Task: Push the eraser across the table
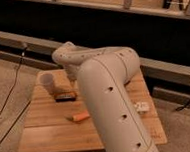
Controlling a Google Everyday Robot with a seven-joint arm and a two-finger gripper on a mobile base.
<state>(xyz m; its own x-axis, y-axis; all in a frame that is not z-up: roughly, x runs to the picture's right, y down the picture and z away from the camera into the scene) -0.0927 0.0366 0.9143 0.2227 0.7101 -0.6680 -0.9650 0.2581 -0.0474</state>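
The eraser (65, 96), a small flat dark block with an orange-red edge, lies on the left half of the light-brown plank table (43, 132). My gripper (75, 86) hangs down from the bent wrist just right of the eraser's right end, low over the tabletop. The thick white forearm largely hides it. I cannot tell whether it touches the eraser.
A white tube (48, 82) stands at the table's back left, behind the eraser. An orange carrot (79, 117) lies in front of the eraser. A small white object (141, 106) lies near the right edge. My arm (113, 104) covers the table's middle. Cables run along the floor at the left.
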